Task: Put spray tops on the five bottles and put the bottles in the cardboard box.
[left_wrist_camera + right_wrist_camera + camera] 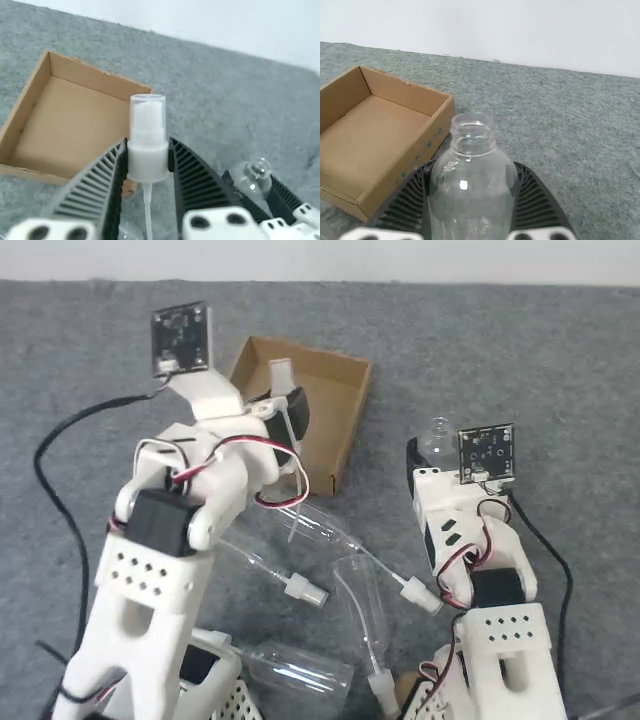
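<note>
Bench: grey carpet-type cover on the bench (560, 360), plain pale wall behind it.
Cardboard box: the cardboard box (320, 405) sits at the far side, open side up, in front of the left arm.
Left tool: the left tool (147, 145) is clamped on a white spray top (147, 132), nozzle end up and dip tube hanging down between the fingers. From the high view it's up over the box's near edge.
Right tool: the right tool (472, 170) is closed around a clear bottle (472, 145) with its neck uncapped. It's upright, off to the right of the box and not touching it.
Loose bottles: four more loose bottles (330, 530) lie on their sides between the arms. Pretty sure three have loose white tops by them, can't tell on the fourth.
</note>
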Controlling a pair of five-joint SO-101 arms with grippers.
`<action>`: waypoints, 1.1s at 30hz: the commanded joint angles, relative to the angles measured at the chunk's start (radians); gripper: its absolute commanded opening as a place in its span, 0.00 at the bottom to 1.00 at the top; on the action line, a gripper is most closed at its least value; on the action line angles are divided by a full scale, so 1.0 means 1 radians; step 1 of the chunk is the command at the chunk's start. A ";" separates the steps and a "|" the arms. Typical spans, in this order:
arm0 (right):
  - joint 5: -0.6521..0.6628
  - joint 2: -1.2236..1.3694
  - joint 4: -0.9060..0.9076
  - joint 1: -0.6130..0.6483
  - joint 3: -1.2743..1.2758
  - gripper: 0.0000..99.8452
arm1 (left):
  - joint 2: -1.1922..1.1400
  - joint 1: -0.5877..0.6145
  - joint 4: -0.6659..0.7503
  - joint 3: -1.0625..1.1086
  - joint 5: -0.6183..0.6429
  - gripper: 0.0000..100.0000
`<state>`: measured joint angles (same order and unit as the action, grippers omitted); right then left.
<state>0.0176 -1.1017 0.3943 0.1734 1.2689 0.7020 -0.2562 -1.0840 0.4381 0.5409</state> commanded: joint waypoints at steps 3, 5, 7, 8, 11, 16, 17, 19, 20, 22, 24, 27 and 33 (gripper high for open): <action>-0.003 -0.035 -0.015 0.033 0.006 0.01 | 0.058 0.075 0.080 0.012 0.089 0.01; -0.003 -0.035 -0.013 0.044 0.008 0.01 | 0.060 0.097 0.083 0.012 0.112 0.01; -0.003 -0.036 0.001 0.044 0.005 0.01 | 0.066 0.104 0.080 0.012 0.129 0.01; -0.003 -0.036 0.005 0.044 0.002 0.01 | 0.071 0.104 0.078 0.013 0.132 0.01; -0.003 -0.036 0.005 0.044 0.002 0.01 | 0.092 0.106 0.078 0.015 0.132 0.01; -0.002 -0.036 0.007 0.065 0.002 0.01 | 0.130 0.172 0.114 0.050 0.198 0.01; -0.002 -0.036 0.007 0.073 0.002 0.01 | 0.140 0.184 0.124 0.059 0.213 0.01; -0.002 -0.036 0.007 0.074 0.002 0.01 | 0.158 0.196 0.140 0.076 0.232 0.01; -0.002 -0.036 0.007 0.076 0.002 0.01 | 0.169 0.196 0.147 0.085 0.239 0.01; -0.002 -0.036 0.007 0.077 0.002 0.01 | 0.193 0.196 0.163 0.104 0.241 0.01; -0.002 -0.036 0.007 0.077 0.002 0.01 | 0.222 0.195 0.184 0.124 0.241 0.01; 0.000 -0.036 0.007 0.090 0.002 0.01 | 0.269 0.196 0.233 0.168 0.241 0.01; 0.098 -0.036 0.031 0.176 0.006 0.01 | 0.368 0.196 0.358 0.285 0.276 0.01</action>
<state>0.0729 -1.1017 0.4005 0.3191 1.2689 0.9889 -0.0660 -0.8216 0.6851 0.7679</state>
